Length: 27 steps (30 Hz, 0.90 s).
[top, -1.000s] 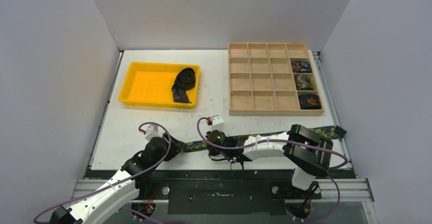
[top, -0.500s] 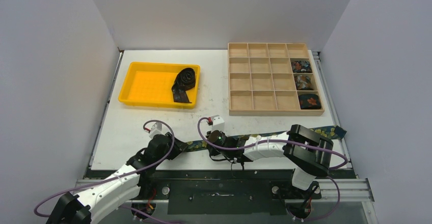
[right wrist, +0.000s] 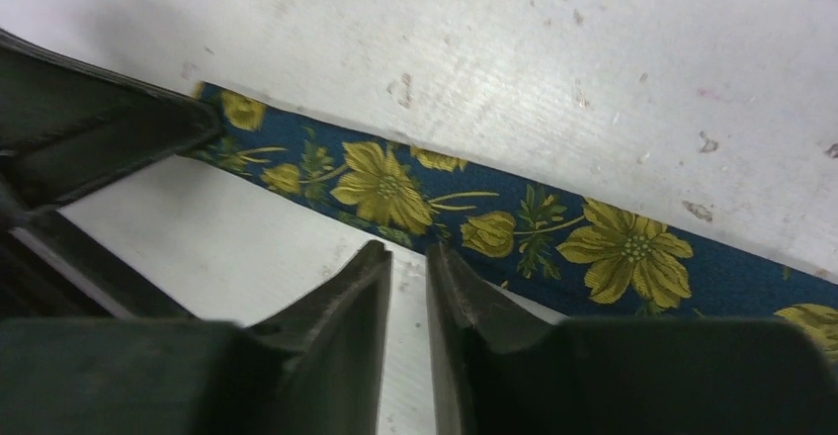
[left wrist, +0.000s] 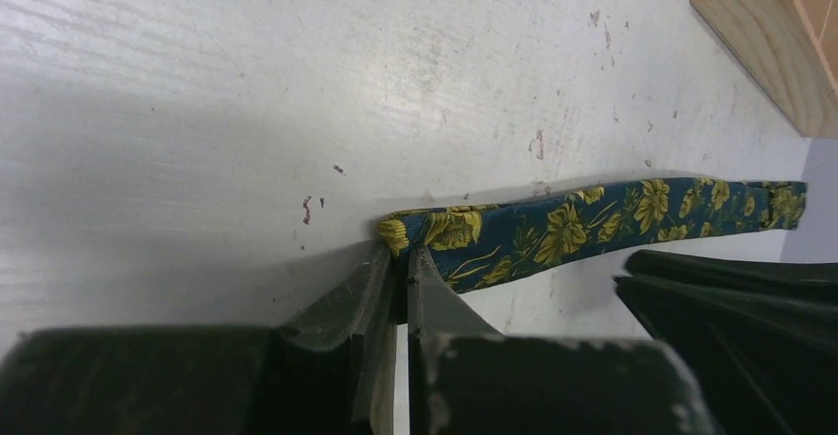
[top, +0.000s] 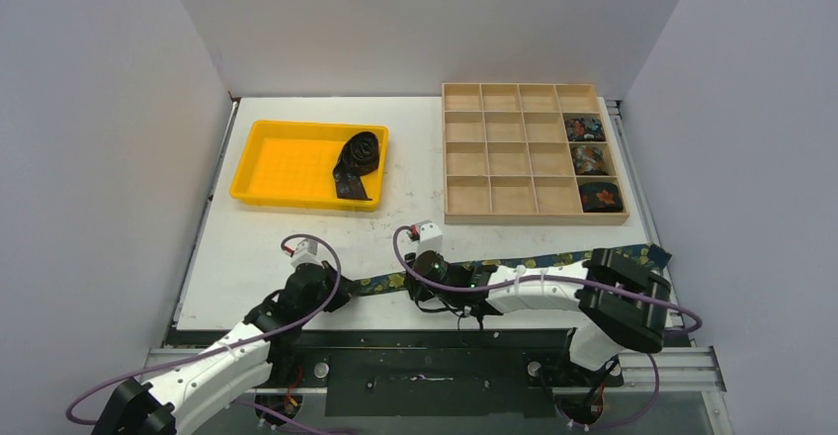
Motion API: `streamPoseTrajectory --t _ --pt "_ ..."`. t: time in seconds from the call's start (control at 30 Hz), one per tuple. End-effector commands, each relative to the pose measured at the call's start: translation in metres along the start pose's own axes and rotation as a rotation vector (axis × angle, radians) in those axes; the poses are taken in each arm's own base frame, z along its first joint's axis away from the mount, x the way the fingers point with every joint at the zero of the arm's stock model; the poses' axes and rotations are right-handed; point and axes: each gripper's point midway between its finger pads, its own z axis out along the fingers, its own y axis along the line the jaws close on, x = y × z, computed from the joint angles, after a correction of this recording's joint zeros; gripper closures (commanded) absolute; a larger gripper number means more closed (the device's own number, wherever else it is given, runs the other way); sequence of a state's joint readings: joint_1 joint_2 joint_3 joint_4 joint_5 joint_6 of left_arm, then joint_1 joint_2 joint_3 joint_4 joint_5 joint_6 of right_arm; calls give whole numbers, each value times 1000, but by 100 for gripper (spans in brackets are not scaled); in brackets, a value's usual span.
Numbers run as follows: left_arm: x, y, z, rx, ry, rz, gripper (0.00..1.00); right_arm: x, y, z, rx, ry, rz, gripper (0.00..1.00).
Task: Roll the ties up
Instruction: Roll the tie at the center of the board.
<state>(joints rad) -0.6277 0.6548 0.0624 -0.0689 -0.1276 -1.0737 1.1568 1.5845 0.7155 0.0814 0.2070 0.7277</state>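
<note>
A navy tie with yellow flowers lies flat along the table's near edge. My left gripper is shut on its left end; in the left wrist view the jaws pinch the tie at its tip. My right gripper stands at the tie a little to the right. In the right wrist view its jaws are nearly together with bare table between them, tips at the near edge of the tie. A loosely coiled black tie lies in the yellow tray.
A wooden compartment box stands at the back right. Three rolled ties lie in its right column. Its corner shows in the left wrist view. The right gripper's dark body sits close to my left gripper.
My right forearm has swung toward the near edge, uncovering the middle of the tie. My left gripper has shifted slightly nearer and closed on the tie's end.
</note>
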Motion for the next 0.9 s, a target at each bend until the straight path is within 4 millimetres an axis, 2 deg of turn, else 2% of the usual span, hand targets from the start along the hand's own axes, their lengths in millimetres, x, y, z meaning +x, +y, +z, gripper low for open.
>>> streamPoseTrajectory --t 0.0,0.07,0.1,0.13,0.17,0.23,0.43,0.7,0.87 --pt "-29 -27 0 41 -87 113 100 -64 23 -26 -103 -213 -32 71" --pt "-38 -35 1 37 -107 149 100 -79 26 -26 -116 -240 -34 67" --pt "-41 -38 2 32 -109 168 100 -86 27 -22 -123 -224 -25 69" --pt "-44 -43 3 30 -111 183 100 -91 30 -17 -143 -197 -26 75" --pt "-46 -44 5 20 -107 196 100 -94 32 -13 -152 -174 -34 85" --pt "-53 -54 8 30 -122 200 100 -97 34 -4 -151 -166 -45 94" --pt "-58 -59 15 22 -130 194 100 -82 45 22 -187 -102 -48 95" --pt "-61 -60 13 28 -143 203 100 -58 23 46 -95 -30 -35 95" --pt "-59 -59 11 30 -135 210 100 -45 16 54 -69 5 -29 95"
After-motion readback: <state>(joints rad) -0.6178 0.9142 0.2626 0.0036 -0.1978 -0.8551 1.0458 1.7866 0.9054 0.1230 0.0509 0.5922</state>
